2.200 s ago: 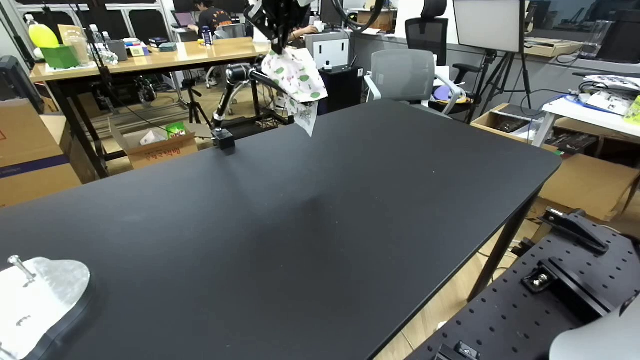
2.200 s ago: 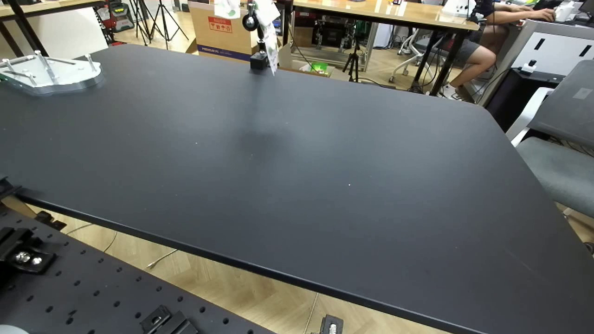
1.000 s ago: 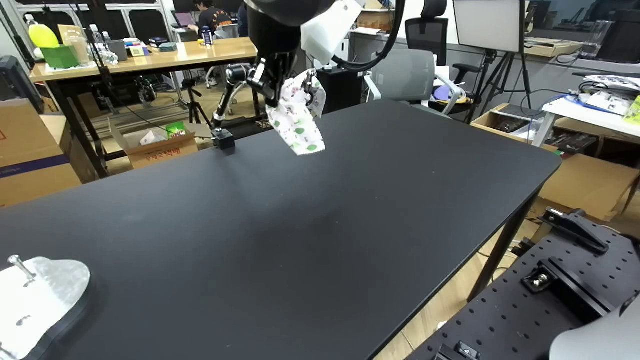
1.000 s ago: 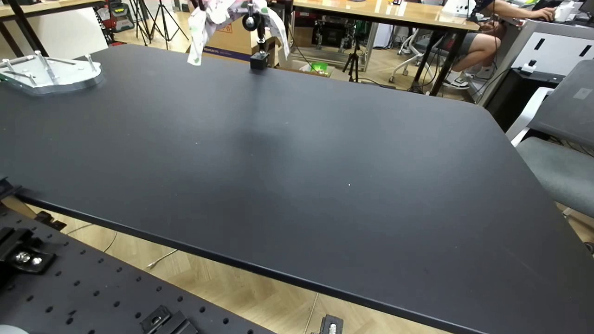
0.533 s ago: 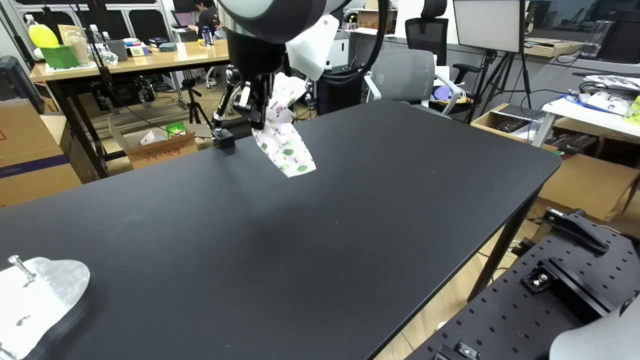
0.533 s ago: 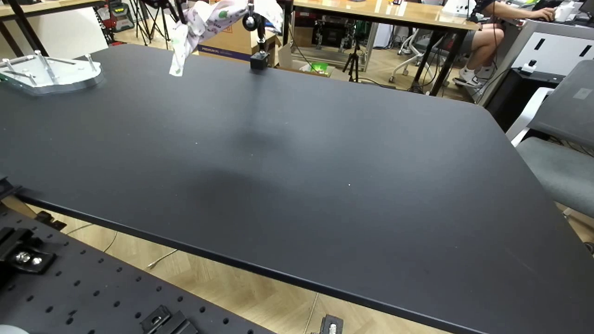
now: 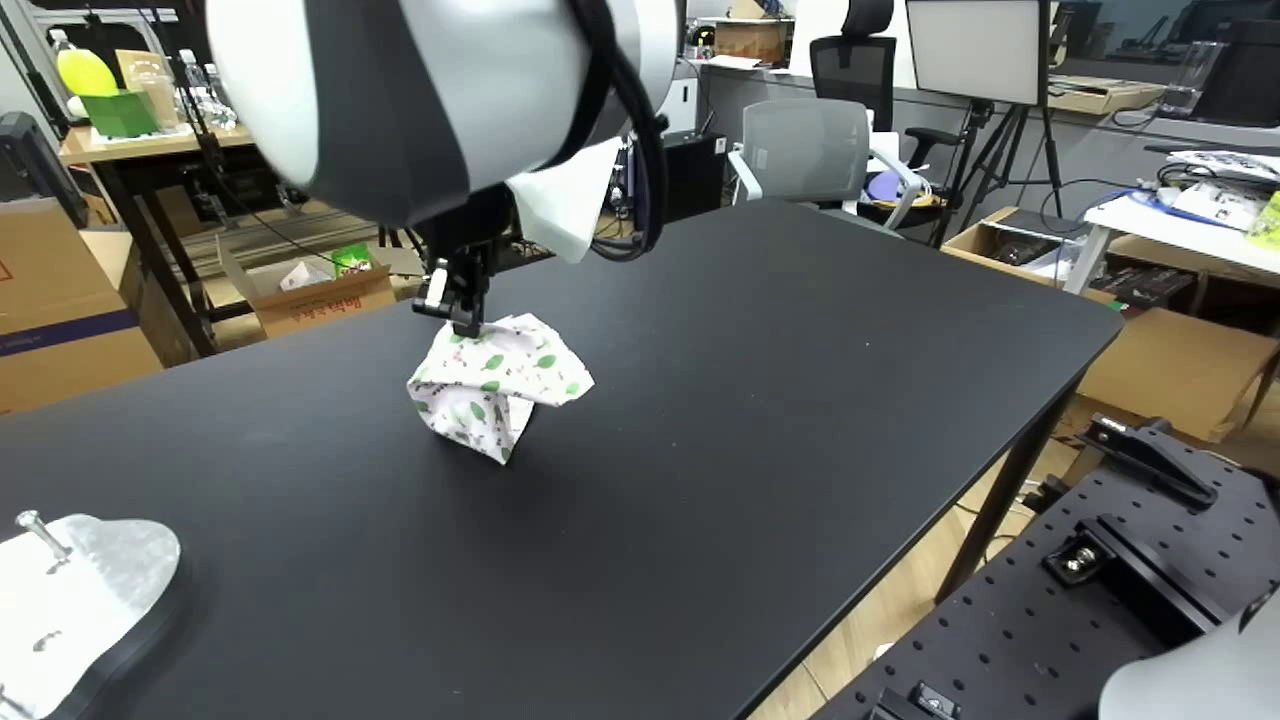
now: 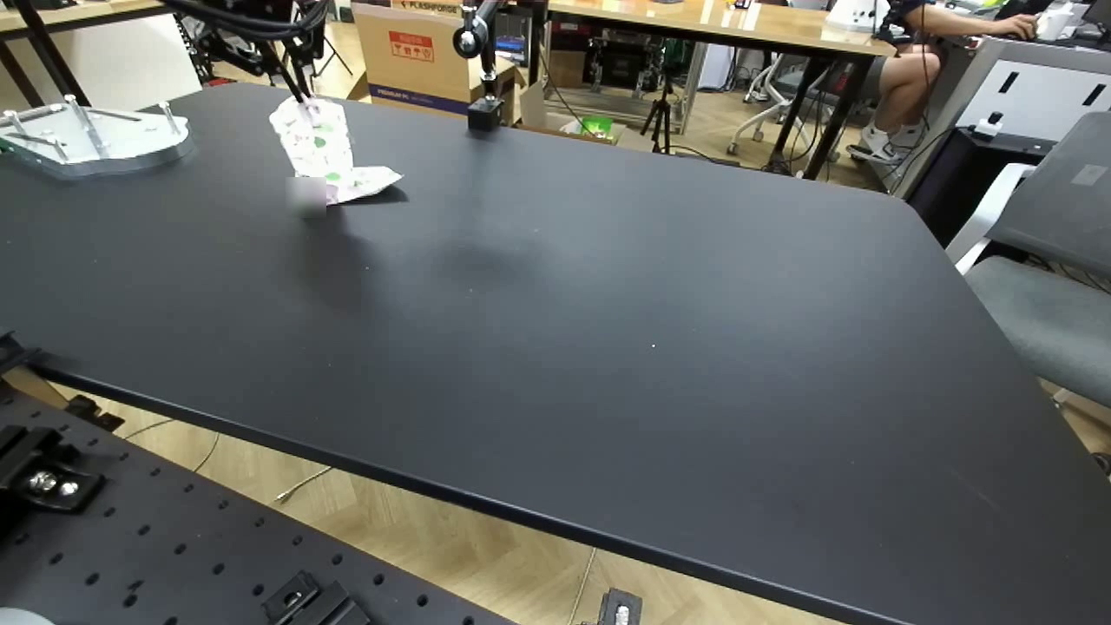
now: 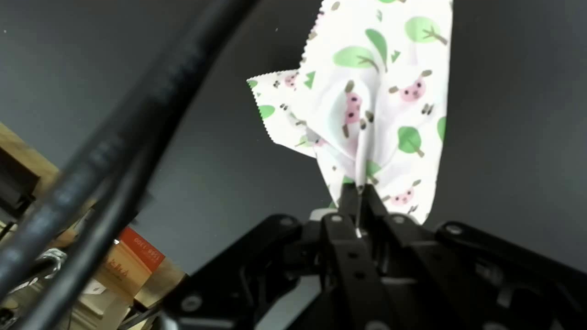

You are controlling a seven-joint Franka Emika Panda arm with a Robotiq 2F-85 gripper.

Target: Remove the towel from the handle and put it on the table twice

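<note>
Black table [image 7: 700,500]; hand [image 9: 359,189] tight on patterned towel [image 9: 390,103]

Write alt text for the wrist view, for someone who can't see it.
A black Robotiq gripper pinches a fold of a white towel printed with green trees and pink animal faces, the black tabletop behind it. Black cables cross the left side.

gripper [image 7: 468,328]: pointing down, holding towel [image 7: 510,362] | towel: leaf-printed, folded, over table [image 7: 760,470] | pegged board [image 7: 125,560]: on table, well apart

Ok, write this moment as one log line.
jaws: shut on towel | towel: off handle, held over table, contact unclear | next: likely release
</note>
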